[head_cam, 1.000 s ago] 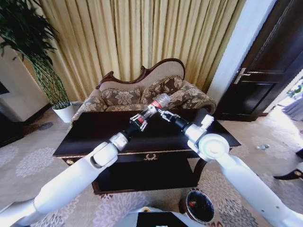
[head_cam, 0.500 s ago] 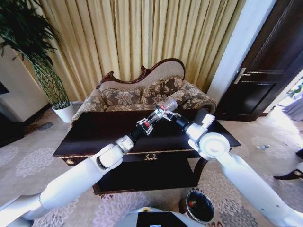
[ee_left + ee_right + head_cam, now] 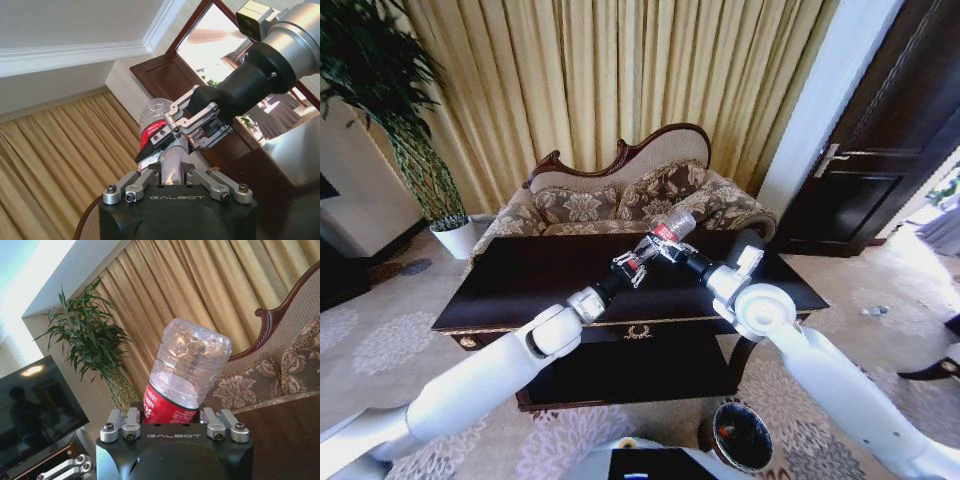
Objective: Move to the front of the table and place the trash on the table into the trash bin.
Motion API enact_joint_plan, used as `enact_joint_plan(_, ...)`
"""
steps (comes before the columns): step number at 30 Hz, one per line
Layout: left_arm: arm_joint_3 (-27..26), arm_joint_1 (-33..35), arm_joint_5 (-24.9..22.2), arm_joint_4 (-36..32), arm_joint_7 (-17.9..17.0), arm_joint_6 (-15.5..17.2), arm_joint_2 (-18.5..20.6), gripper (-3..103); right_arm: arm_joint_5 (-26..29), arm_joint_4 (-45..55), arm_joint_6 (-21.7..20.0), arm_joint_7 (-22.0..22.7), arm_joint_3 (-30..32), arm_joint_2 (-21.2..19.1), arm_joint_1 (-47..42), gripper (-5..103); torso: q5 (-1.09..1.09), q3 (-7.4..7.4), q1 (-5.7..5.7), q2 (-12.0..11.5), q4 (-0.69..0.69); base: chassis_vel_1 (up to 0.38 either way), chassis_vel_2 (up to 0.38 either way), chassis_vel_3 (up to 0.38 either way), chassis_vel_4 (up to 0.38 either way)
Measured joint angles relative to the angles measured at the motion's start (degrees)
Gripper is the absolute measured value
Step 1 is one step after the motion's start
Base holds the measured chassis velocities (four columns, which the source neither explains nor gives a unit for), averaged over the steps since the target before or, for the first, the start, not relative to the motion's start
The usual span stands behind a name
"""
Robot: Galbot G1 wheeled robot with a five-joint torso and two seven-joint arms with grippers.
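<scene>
The trash in view is a clear plastic bottle (image 3: 677,221) with a red label, held in the air over the dark table (image 3: 520,285). My left gripper (image 3: 641,254) is shut on its neck end. My right gripper (image 3: 662,238) is closing around the red label from the other side. In the left wrist view, the left gripper (image 3: 172,169) grips the bottle (image 3: 156,111) low down, and the right gripper (image 3: 167,137) is closing around the label above it. The right wrist view has the bottle (image 3: 190,357) standing up out of the right gripper (image 3: 172,416). The trash bin (image 3: 741,436) stands on the carpet near the table's front right corner.
A floral sofa (image 3: 610,205) stands behind the table before gold curtains. A potted plant (image 3: 455,238) is at the far left and a dark door (image 3: 880,150) at the right. The table has a lower shelf (image 3: 630,375).
My left arm has carried the bottle to the right, up to the right gripper. The right gripper now sits around the label, and the right arm has barely moved.
</scene>
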Motion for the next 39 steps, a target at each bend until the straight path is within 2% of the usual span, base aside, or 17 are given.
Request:
enact_joint_plan(7,0.09,0.02,-0.59,-0.20,-0.88,1.50,-0.13,16,0.20,-0.14,-0.01,-0.74,1.43,-0.09,-0.59,35,0.00,0.00,0.00,0.00,0.00,0.000,0.000,0.000,0.000)
enact_joint_plan(12,-0.44,0.26,-2.58,-0.53,-2.63,3.00,0.57,37,0.20,-0.32,0.10,-0.68,2.96,0.05,-1.32,27,0.00,0.00,0.00,0.00,0.00,0.000,0.000,0.000,0.000)
enact_joint_plan(13,-0.44,0.26,-2.58,-0.53,-2.63,3.00,0.57,37,0.20,-0.32,0.10,-0.68,2.96,0.05,-1.32,27,0.00,0.00,0.00,0.00,0.00,0.000,0.000,0.000,0.000)
enact_joint_plan(15,-0.99,0.56,-4.53,-1.06,-3.80,3.55,1.20,48,0.19,-0.49,0.08,-0.60,3.75,0.18,-1.76,25,0.01,0.00,0.00,0.00,0.00,0.000,0.000,0.000,0.000)
enact_joint_plan(18,-1.86,1.09,-5.69,-1.41,-4.16,3.79,1.50,53,0.20,-0.76,0.08,-0.59,4.48,0.29,-2.01,25,0.00,0.00,0.00,0.00,0.00,0.000,0.000,0.000,0.000)
enact_joint_plan(24,-10.63,4.81,-12.46,-2.30,-5.67,4.09,3.40,81,-0.35,-2.62,0.54,0.03,7.65,0.28,-2.64,25,0.00,0.00,0.00,0.00,0.00,0.000,0.000,0.000,0.000)
enact_joint_plan(25,-10.63,4.81,-12.46,-2.30,-5.67,4.09,3.40,81,-0.35,-2.62,0.54,0.03,7.65,0.28,-2.64,25,0.00,0.00,0.00,0.00,0.00,0.000,0.000,0.000,0.000)
enact_joint_plan(27,-15.44,7.97,-15.89,-3.41,-6.96,5.00,4.29,91,-2.40,-3.88,0.81,0.66,8.84,0.12,-3.05,25,0.00,0.00,0.00,0.00,0.00,0.000,0.000,0.000,0.000)
enact_joint_plan(28,-15.44,7.97,-15.89,-3.41,-6.96,5.00,4.29,91,-2.40,-3.88,0.81,0.66,8.84,0.12,-3.05,25,0.00,0.00,0.00,0.00,0.00,0.000,0.000,0.000,0.000)
enact_joint_plan(31,-23.16,14.57,-21.02,-5.45,-10.92,7.30,5.44,100,-9.70,-5.14,1.00,3.01,9.52,-0.23,-4.07,25,-0.01,0.00,0.00,0.00,0.00,0.000,0.000,0.000,0.000)
enact_joint_plan(32,-23.16,14.57,-21.02,-5.45,-10.92,7.30,5.44,100,-9.70,-5.14,1.00,3.01,9.52,-0.23,-4.07,25,-0.01,0.00,0.00,0.00,0.00,0.000,0.000,0.000,0.000)
enact_joint_plan(33,-25.31,16.24,-22.12,-5.79,-11.98,7.86,5.78,100,-13.33,-5.54,1.19,4.08,9.52,-0.30,-4.50,25,-0.01,0.00,0.00,0.00,0.02,0.000,0.000,0.000,0.000)
enact_joint_plan(34,-27.92,18.15,-24.35,-6.15,-14.21,8.50,6.90,100,-21.23,-6.46,1.67,5.61,9.35,-0.45,-5.37,25,-0.01,0.00,0.00,0.00,0.02,0.000,0.000,0.000,0.000)
enact_joint_plan(36,-28.66,18.64,-25.57,-6.44,-15.31,9.07,7.35,100,-23.87,-6.79,1.89,5.85,9.30,-0.49,-5.61,25,0.01,0.00,-0.01,0.00,0.01,0.000,0.000,0.000,0.000)
enact_joint_plan(37,-30.56,19.35,-30.07,-7.43,-18.76,11.27,8.40,100,-33.29,-7.96,2.87,6.42,9.33,-0.74,-6.39,25,0.00,0.00,0.00,0.01,0.01,0.000,0.000,0.000,0.000)
enact_joint_plan(38,-31.18,19.38,-32.03,-7.73,-20.51,12.26,8.68,100,-35.77,-8.22,3.08,6.64,9.47,-0.85,-6.69,25,0.01,0.00,0.00,0.00,0.01,0.000,0.000,0.000,0.000)
enact_joint_plan(39,-31.18,19.38,-32.03,-7.73,-20.51,12.26,8.68,100,-35.77,-8.22,3.08,6.64,9.47,-0.85,-6.69,25,0.01,0.00,0.00,0.00,0.01,0.000,0.000,0.000,0.000)
